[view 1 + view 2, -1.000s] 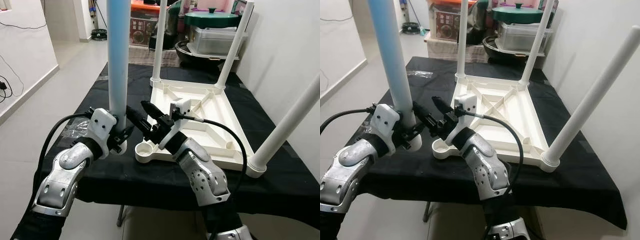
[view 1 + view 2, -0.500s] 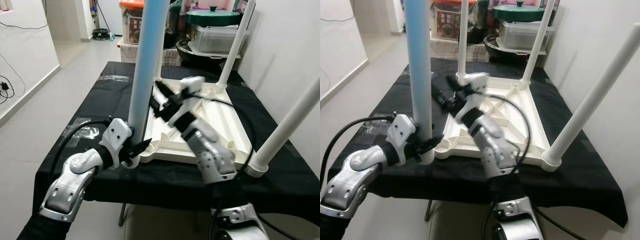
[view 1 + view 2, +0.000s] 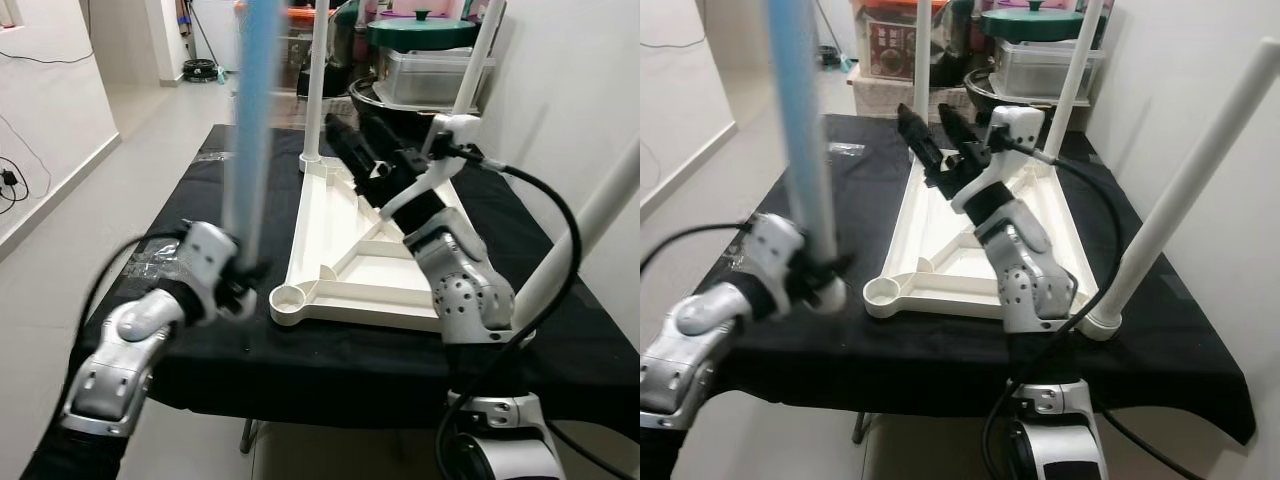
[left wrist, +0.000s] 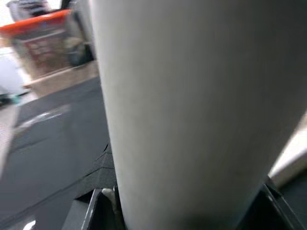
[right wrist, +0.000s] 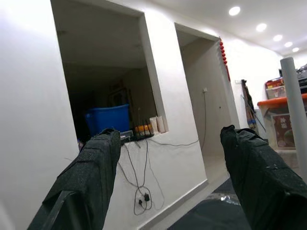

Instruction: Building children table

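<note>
An upside-down white table top (image 3: 400, 265) lies on the black-covered table (image 3: 180, 200). Three white legs stand in its corners. The socket (image 3: 290, 297) at its near left corner is empty. A pale blue-white leg (image 3: 250, 110) stands upright just left of that socket, blurred by motion. My left gripper (image 3: 240, 280) is shut on the leg's lower end, and the leg (image 4: 192, 105) looms large in the left wrist view. My right gripper (image 3: 355, 150) is raised above the far half of the table top and open, its fingers (image 5: 91, 177) wide apart with nothing between them.
Storage boxes (image 3: 430, 75) and a green-lidded pot (image 3: 422, 30) stand beyond the far end of the table. A white wall (image 3: 580, 90) runs close along the right side. Open tiled floor (image 3: 60, 260) lies to the left.
My right gripper has risen from beside the near left socket and swung toward the far end of the table top. The held leg leaned toward the socket, then moved back left.
</note>
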